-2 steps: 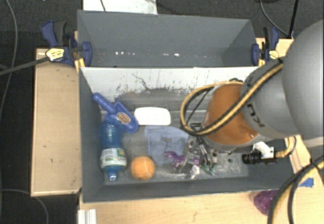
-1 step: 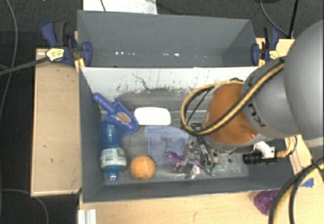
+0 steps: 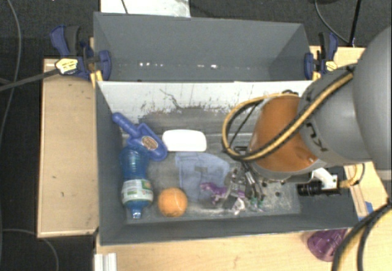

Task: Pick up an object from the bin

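End effector [image 3: 240, 193] sits low at the front of the bin [image 3: 196, 43], right of centre, with its tip down near the floor among dark clutter. Whether it is apart or together cannot be told.

Above it the grey arm [image 3: 361, 110] comes in from the right. An orange cover [image 3: 282, 135] sits at its wrist, with cables [image 3: 230, 122] looped beside it.

Of the loose things, the largest is a blue bottle [image 3: 135, 179] lying along the left wall, with a pale label band near its front end. A pale bluish film [image 3: 197, 171] is spread over the middle of the floor, and its right edge reaches the end effector. Just behind the film lies a white oblong block [image 3: 184, 141]. A blue toy shovel lies aslant at the back left, overlapping the bottle's rear end. An orange ball [image 3: 173, 202] rests at the front, just right of the bottle and beside the film's front left corner.

Smallest is a purple piece [image 3: 212, 189] on the film's front right part. It lies just left of the end effector and is the nearest thing to it. Whether the two touch cannot be told.
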`<state>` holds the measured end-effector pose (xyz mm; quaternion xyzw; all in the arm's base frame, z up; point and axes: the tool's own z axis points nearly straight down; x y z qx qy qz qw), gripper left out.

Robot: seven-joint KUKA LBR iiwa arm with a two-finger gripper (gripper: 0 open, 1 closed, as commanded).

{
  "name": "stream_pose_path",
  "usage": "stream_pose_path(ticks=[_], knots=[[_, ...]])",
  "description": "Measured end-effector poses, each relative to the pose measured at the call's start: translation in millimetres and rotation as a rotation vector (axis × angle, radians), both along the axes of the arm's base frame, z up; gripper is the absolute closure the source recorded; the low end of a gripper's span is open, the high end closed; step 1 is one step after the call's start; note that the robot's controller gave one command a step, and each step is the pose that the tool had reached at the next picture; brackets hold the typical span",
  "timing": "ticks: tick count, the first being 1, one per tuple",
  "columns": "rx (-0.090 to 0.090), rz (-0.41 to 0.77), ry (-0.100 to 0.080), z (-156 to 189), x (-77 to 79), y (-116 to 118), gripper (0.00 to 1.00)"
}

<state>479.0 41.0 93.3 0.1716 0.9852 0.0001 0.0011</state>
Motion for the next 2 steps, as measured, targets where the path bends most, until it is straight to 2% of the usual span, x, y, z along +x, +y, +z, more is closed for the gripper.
stream_pose_path(ticks=[1, 2], knots=[[0.001, 0.001, -0.011, 16.2, 2.9, 0.3, 1.00], [0.001, 0.002, -0.011, 21.0, 3.0, 0.2, 1.00]])
